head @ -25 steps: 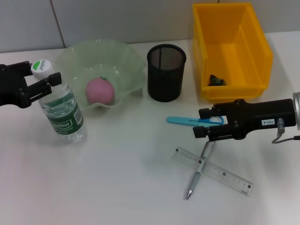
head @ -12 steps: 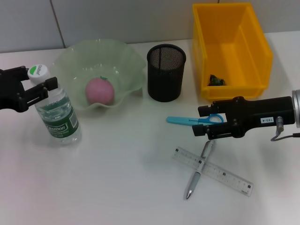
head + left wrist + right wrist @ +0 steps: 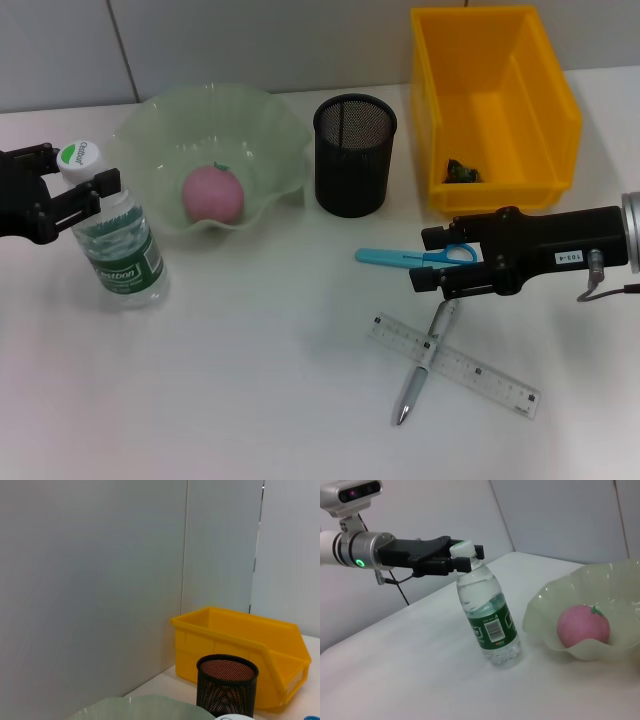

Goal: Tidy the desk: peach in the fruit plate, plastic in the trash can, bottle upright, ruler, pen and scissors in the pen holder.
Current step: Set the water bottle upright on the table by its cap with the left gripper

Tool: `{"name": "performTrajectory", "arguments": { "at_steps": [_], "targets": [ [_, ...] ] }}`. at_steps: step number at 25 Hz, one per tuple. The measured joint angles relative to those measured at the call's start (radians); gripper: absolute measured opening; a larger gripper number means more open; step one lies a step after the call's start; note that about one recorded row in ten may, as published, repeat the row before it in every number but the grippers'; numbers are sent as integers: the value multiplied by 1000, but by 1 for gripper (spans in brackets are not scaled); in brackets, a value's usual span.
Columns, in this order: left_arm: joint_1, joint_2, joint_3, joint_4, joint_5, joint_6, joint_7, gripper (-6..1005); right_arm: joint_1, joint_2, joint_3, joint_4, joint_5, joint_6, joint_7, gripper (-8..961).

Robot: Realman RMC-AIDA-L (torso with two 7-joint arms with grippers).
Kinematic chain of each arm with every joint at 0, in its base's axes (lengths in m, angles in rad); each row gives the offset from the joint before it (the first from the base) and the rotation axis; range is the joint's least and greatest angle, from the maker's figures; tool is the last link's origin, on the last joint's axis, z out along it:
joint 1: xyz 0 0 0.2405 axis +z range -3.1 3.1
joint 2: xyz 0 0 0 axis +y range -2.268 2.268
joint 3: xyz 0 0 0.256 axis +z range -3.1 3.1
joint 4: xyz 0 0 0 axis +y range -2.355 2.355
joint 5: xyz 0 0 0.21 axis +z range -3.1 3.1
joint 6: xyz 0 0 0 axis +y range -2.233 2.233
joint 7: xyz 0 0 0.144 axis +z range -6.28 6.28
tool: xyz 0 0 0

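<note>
Already much of the desk looks sorted: taking the black mesh pen holder as the landmark, the peach lies in the green fruit plate just to its left, and a small dark scrap, probably the plastic though too small to be sure, sits inside the yellow bin just to its right. Further left of the holder, beyond the plate, the bottle stands nearly upright but leaning a little, its neck pinched under the white cap by the left gripper; I judge that step almost finished, needing only a clean release. The stationery is all left to do. In front of the holder and a little to its right lie the blue scissors, and nearer the robot the pen lies crossed over the ruler. The right gripper hovers at the scissors' handle, its fingers spread around it, not yet closed.
</note>
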Motion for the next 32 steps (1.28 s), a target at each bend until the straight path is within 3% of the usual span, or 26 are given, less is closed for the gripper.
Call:
{"name": "performTrajectory", "arguments": {
  "at_steps": [32],
  "targets": [
    [-1,-3,2,-24,2,-5,49,536,2,6,-2,-1,0,0,0,740]
  ]
}}
